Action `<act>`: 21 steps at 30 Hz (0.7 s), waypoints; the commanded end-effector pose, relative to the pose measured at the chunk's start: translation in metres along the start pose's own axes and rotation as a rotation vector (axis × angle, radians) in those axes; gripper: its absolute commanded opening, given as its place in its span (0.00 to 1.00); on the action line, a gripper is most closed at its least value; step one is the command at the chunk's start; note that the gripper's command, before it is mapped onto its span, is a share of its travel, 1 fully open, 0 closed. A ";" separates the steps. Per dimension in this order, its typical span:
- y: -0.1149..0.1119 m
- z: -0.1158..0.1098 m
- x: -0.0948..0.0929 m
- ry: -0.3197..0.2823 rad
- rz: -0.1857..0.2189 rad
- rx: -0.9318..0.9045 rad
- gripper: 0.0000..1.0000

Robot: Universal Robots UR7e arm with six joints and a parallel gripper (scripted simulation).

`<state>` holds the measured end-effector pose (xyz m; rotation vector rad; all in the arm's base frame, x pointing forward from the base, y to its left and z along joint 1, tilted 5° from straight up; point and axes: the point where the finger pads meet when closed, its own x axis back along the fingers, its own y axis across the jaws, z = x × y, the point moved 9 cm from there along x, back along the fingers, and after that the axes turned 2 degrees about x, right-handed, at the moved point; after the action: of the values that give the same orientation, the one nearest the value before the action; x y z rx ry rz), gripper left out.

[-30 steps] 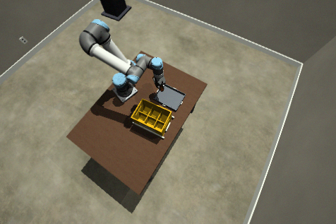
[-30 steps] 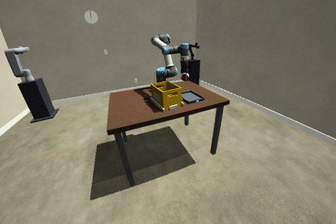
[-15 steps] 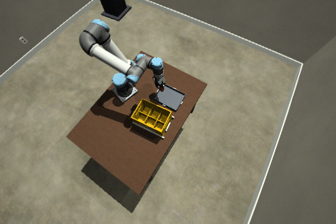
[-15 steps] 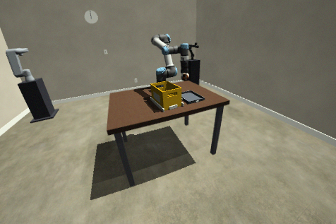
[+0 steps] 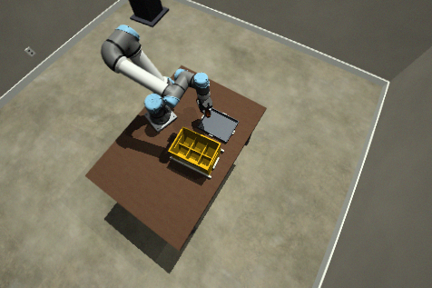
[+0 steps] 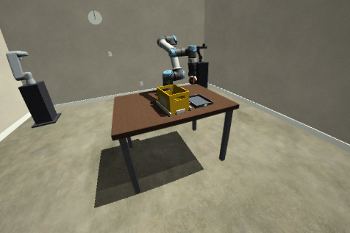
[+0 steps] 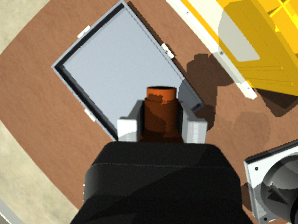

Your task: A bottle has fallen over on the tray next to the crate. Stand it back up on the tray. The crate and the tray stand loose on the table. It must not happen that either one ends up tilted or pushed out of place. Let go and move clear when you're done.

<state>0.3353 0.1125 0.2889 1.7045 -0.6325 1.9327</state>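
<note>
The arm's base (image 5: pixel 158 125) is bolted to the table (image 5: pixel 136 176) at its edge, left of the crate in the top view. From there the shoulder (image 5: pixel 154 103) sends the upper arm (image 5: pixel 136 72) up and away from the table to a high elbow (image 5: pixel 119 44). The forearm folds back down toward the table and ends in the blue-capped wrist joints (image 5: pixel 200 82). Past the wrist, the last link turns straight down, so the gripper (image 7: pixel 160 129) points at the table from above.

The fingers are clamped on the brown bottle (image 7: pixel 161 112), one on each side of it. The bottle is held off the surface, above the near left corner of the tray (image 7: pixel 80 70), as the exterior view shows it hanging clear of the table (image 6: pixel 193 79). In the wrist view it points away from the gripper, down toward the tray's edge nearest the crate.

The tray, dark-rimmed with a grey floor, lies flat on the table just right of the arm's base in the top view. The yellow crate (image 5: pixel 174 144), divided into compartments, stands close beside the tray, on the side nearer the table's middle, the two apart by a narrow strip of table.
</note>
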 end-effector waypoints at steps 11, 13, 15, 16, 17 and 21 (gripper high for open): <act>0.000 -0.010 0.000 0.099 -0.004 0.000 0.00; 0.000 -0.010 0.000 0.105 -0.004 0.000 0.00; 0.000 -0.012 0.000 0.117 -0.003 0.000 0.00; 0.000 -0.012 0.000 0.122 -0.003 0.000 0.00; 0.000 -0.013 0.000 0.127 -0.003 -0.001 0.00; 0.000 -0.014 0.000 0.141 -0.002 -0.001 0.00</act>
<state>0.3266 0.1201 0.2870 1.5814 -0.5853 2.0120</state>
